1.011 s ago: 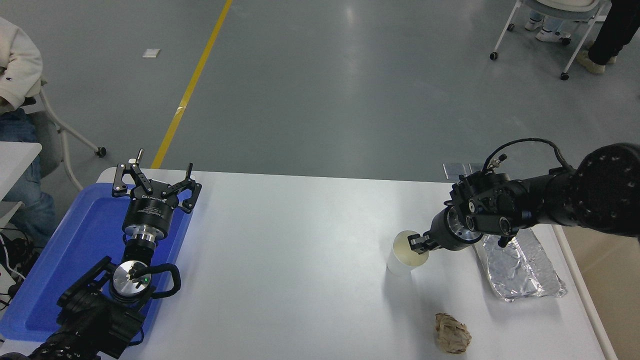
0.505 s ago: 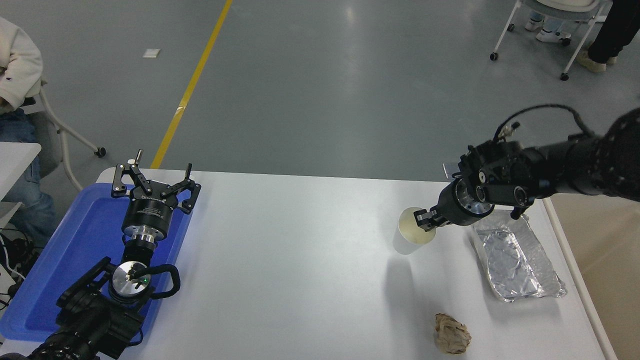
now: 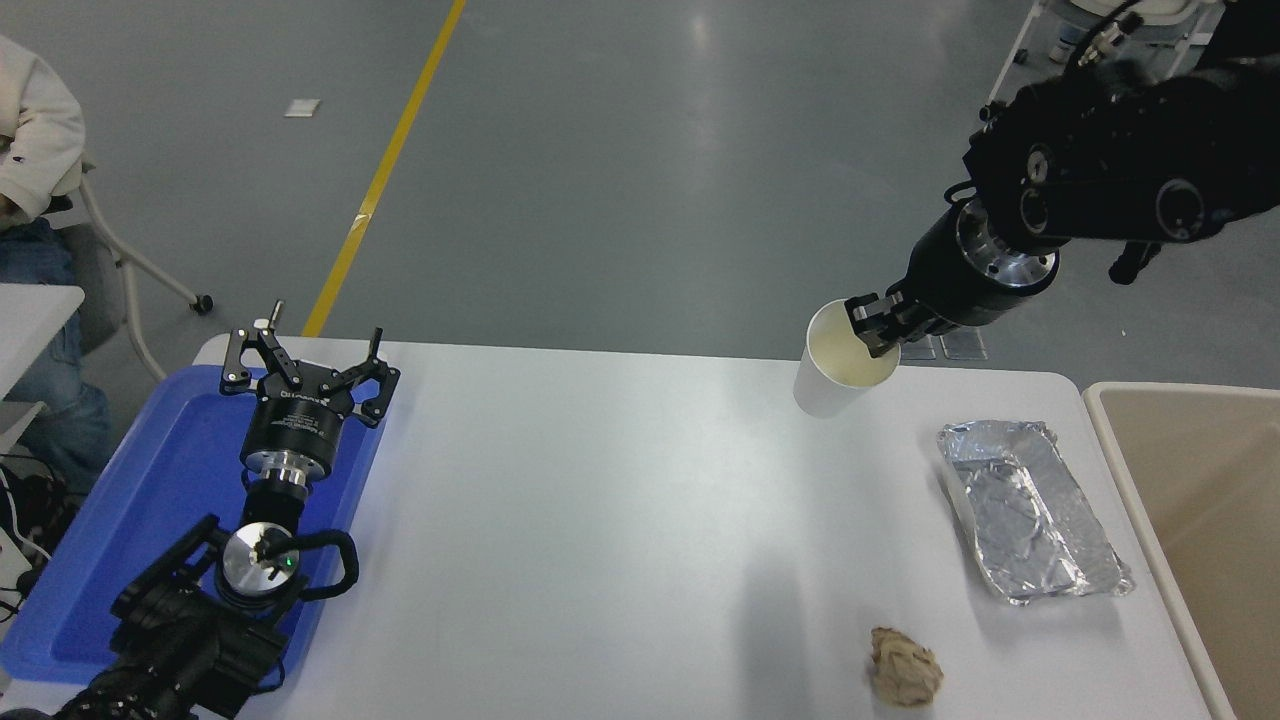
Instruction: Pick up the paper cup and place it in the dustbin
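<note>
While your left gripper (image 3: 305, 372) is resting parked with jaws spread over the blue tray (image 3: 150, 480), your right gripper (image 3: 872, 325) is pinching the paper cup (image 3: 838, 360) by its rim above the table's (image 3: 600, 500) far edge, well apart from the dustbin (image 3: 1190, 480).

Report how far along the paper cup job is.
Picking up looks done: the right gripper is shut on the paper cup by its rim, holding it clear above the table's far edge. In hand: carrying it. Left: moving it over the dustbin at the right and releasing. The left gripper sits parked over the blue tray.
</note>
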You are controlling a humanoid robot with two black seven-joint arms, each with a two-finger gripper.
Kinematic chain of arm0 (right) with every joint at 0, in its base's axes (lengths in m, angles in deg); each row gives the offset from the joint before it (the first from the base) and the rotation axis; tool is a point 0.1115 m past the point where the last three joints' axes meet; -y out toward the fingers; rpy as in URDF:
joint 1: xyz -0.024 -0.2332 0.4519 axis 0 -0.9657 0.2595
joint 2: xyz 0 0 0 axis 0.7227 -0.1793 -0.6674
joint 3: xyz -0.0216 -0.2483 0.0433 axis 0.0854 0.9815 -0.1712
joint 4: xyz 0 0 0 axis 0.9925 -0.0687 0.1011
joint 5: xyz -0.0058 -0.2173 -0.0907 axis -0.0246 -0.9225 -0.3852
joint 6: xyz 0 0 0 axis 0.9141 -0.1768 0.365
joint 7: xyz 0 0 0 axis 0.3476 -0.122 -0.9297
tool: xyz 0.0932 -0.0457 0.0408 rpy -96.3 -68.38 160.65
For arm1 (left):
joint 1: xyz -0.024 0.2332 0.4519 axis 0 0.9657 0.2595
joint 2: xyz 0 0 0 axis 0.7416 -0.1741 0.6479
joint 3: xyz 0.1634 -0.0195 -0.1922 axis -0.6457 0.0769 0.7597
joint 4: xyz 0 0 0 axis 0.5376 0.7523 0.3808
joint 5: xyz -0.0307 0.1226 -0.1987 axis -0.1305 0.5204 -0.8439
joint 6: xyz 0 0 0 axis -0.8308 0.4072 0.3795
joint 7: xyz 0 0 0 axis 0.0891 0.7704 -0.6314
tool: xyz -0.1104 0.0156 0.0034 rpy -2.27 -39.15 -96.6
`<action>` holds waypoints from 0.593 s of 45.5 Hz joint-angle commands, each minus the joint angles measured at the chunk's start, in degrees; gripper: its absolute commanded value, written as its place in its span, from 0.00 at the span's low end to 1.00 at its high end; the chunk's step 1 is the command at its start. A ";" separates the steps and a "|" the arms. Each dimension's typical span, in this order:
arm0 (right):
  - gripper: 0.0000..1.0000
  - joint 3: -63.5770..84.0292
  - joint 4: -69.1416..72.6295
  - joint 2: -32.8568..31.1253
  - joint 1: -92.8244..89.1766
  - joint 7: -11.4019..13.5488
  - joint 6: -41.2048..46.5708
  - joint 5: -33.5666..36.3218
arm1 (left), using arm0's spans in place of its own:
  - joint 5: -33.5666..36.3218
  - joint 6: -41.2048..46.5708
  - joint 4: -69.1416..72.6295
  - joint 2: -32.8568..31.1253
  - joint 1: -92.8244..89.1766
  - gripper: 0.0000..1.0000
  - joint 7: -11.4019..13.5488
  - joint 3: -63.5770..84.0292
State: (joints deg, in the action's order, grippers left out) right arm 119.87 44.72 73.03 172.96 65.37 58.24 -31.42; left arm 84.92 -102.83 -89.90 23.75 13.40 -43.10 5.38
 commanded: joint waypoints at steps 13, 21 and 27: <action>0.00 1.35 2.13 -4.19 9.89 0.50 6.73 -1.14 | -0.08 0.01 0.00 0.00 0.00 1.00 0.00 0.01; 0.00 1.35 2.13 -6.91 9.71 0.50 7.52 -5.53 | -0.08 0.01 0.09 0.00 0.00 1.00 0.00 0.01; 0.00 1.26 1.87 -10.25 9.10 0.59 8.31 -10.71 | -0.26 0.09 0.09 -0.09 -0.09 1.00 0.00 -0.08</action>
State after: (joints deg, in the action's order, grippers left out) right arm 121.13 46.69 67.27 182.02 65.86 64.99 -35.56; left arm 84.82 -102.83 -89.83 23.72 13.39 -43.10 5.38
